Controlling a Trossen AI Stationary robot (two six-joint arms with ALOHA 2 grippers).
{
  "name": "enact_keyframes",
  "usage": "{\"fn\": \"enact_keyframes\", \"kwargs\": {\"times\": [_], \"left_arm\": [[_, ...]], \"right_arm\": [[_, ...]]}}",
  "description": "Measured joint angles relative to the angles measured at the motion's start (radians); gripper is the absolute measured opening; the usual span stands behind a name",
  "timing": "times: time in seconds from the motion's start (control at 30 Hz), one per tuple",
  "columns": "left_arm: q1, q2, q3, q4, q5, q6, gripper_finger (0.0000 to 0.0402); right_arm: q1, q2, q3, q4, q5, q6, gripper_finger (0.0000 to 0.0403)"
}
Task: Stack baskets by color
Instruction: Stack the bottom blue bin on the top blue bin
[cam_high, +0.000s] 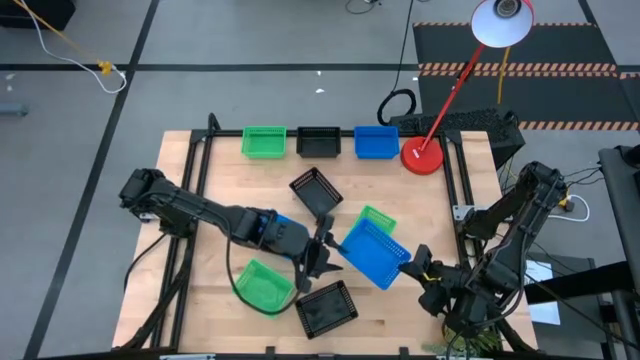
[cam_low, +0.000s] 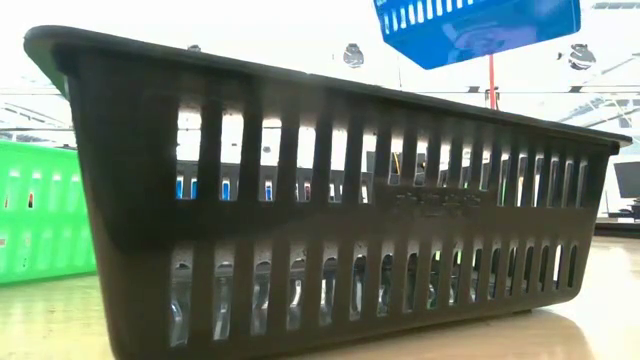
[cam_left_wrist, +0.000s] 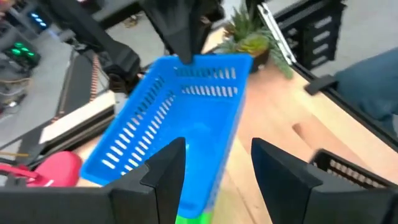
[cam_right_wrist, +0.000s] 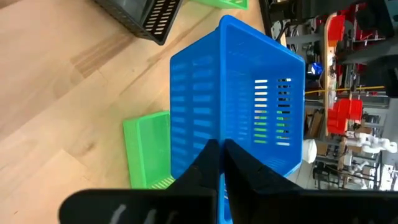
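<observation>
A blue basket (cam_high: 372, 250) hangs tilted above the table's middle, over a green basket (cam_high: 378, 217). In the low view the blue basket (cam_low: 475, 25) shows high in the air. My right gripper (cam_high: 412, 262) is shut on its right end. My left gripper (cam_high: 322, 258) is open at its left end. In the left wrist view the blue basket's near corner (cam_left_wrist: 202, 186) lies between the two left fingers. At the far edge stand a green basket (cam_high: 264, 142), a black basket (cam_high: 319, 142) and a blue basket (cam_high: 376, 142) in a row. My right gripper pinches the rim of the blue basket's short end wall (cam_right_wrist: 219, 134) between its two fingers, slanting down from the table's right. The basket is lifted clear and tilted, its open side up. My left gripper stands around the opposite end; whether its fingers (cam_left_wrist: 166, 171) touch, I cannot tell.
A black basket (cam_high: 315, 190) lies tilted in the middle. A green basket (cam_high: 262, 283) and a black basket (cam_high: 327, 305) sit near the front edge. The red lamp base (cam_high: 422, 158) stands at the far right, its arm reaching over the table's back edge.
</observation>
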Motion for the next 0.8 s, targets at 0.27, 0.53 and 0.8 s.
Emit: {"fn": "enact_keyframes", "kwargs": {"times": [0.27,0.53,0.8], "left_arm": [[0.006,0.013,0.0,-0.042,0.003,0.0,0.0184],[0.03,0.05,-0.002,-0.028,-0.071,0.091,0.0181],[0.036,0.047,-0.002,-0.081,-0.083,0.162,0.0086]], "right_arm": [[0.0,0.0,0.0,0.013,0.018,-0.003,0.0],[-0.002,0.0,0.0,0.031,0.029,-0.008,0.0],[-0.005,0.0,0.0,0.033,0.029,-0.007,0.0]]}}
